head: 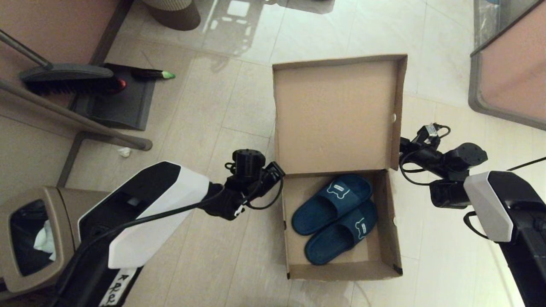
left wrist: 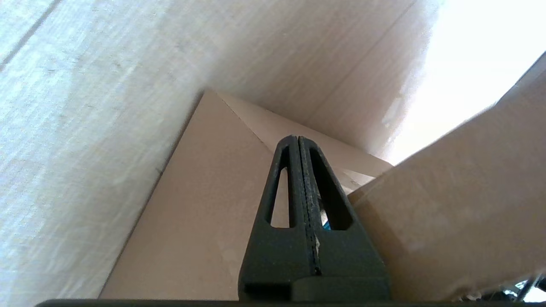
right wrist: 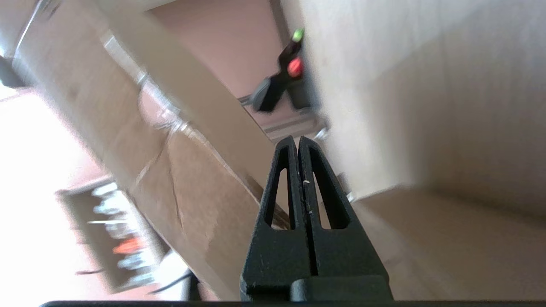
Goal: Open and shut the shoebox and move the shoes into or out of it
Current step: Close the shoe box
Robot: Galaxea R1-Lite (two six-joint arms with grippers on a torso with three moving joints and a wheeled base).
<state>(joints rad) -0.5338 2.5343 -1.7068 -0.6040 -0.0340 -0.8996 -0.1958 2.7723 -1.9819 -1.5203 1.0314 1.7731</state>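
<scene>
Shoebox (head: 341, 264) on the floor (head: 222, 106), lid up and leaning away from the robot. Shoes (head: 337, 217) lie side by side inside the tray, roughly centred (soles down, straps showing). Left gripper (head: 277, 170) at the box's left wall by the hinge, fingers (left wrist: 298, 179) pressed together, holding nothing. Right gripper (head: 405, 147) just off the lid's right edge, fingers (right wrist: 298, 183) likewise closed, empty. Judgement: opening done; shoes either await removal or the lid awaits closing. Beyond: broom (head: 68, 79) and dustpan (head: 115, 102).
</scene>
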